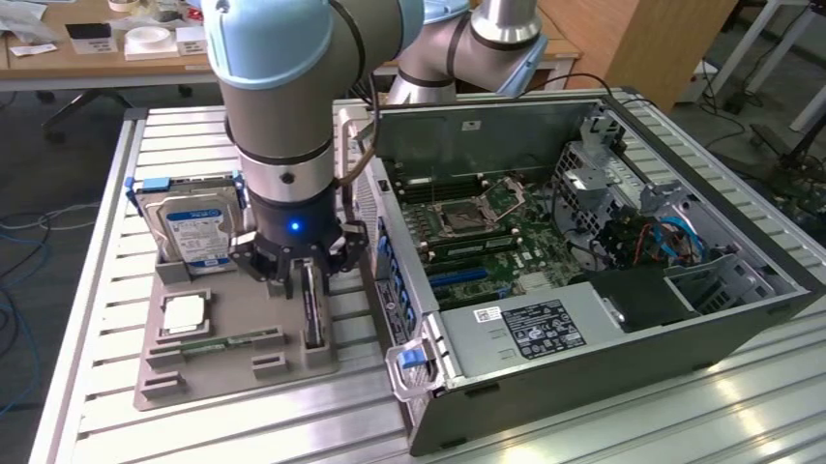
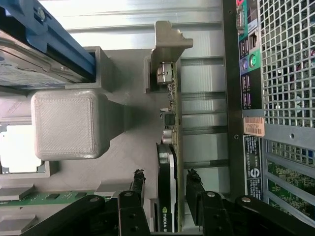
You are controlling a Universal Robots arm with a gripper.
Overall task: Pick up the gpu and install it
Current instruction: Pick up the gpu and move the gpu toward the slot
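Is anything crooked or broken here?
Nothing looks odd. The gpu stands straight on its edge in its slot of the gray holder, and the open tool straddles it evenly.

Open computer case [image 1: 581, 387], hard drive [image 1: 193, 230] upright in grey holder [image 1: 220, 372]

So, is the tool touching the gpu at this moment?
Apart. The wrist view shows the tool open around the gpu, which stands on its edge: a gap is visible between each of the fingers and the card.
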